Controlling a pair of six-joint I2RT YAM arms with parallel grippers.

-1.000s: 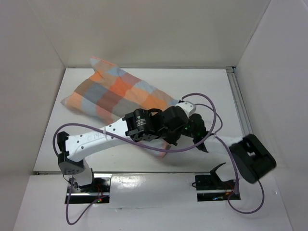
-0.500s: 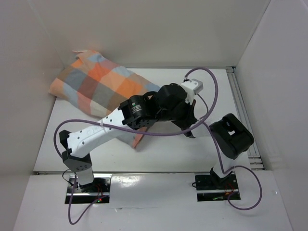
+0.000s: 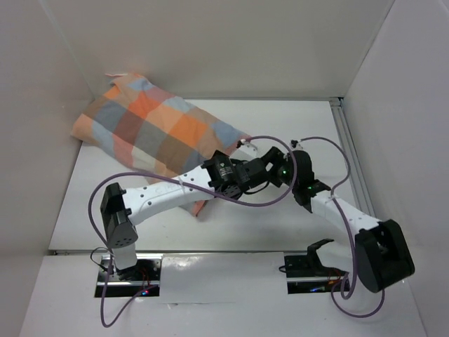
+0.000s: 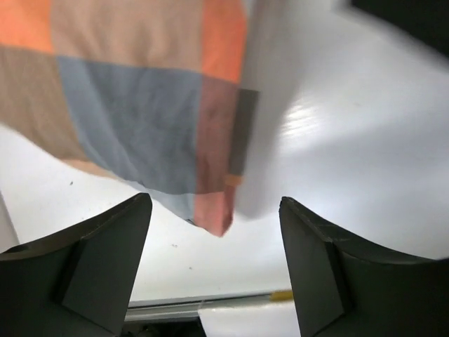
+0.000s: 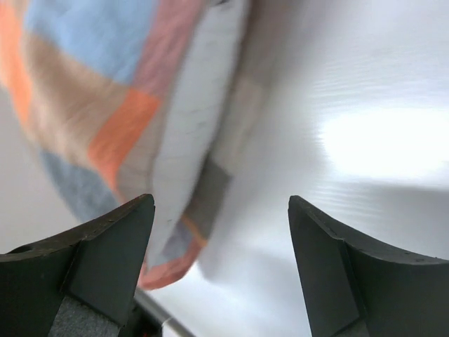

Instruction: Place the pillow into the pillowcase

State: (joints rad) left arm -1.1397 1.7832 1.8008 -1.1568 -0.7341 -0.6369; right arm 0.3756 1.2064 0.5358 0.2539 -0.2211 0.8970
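Resting against side wall [image 3: 42, 140], pillowcase [image 3: 154, 133], left hand [image 4: 214, 205] and right hand [image 5: 221, 202] spread, empty, purple cables [image 3: 265, 137] looping nearby.

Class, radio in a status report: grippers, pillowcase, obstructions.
Left gripper open, empty. Right gripper open, empty. Pillowcase plump on table, white pillow seemingly showing at its mouth. Nothing blocking.

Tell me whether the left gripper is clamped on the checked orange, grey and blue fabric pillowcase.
No: the left gripper has its fingers wide apart, clear of the pillowcase.
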